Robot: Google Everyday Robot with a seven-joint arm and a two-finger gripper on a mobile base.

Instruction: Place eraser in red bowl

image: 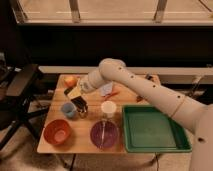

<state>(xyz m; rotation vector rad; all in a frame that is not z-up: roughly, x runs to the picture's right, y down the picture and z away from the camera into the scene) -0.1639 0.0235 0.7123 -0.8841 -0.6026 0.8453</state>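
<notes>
tool (pixel 80 104) clamped on eraser (pixel 79 105), hanging well above tabletop (pixel 50 146) btwn blue cup (pixel 68 110) and white cup (pixel 108 108). red bowl (pixel 56 132) sits front-left, well apart from the eraser. purple bowl (pixel 104 135) next to it, green tray (pixel 155 129) on the right.

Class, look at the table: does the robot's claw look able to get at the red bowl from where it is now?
Probably yes. The claw, shut on the eraser, hangs over the table beside the blue cup. The red bowl sits open at the near left corner, with nothing above it; only the cup stands close to the path.
</notes>
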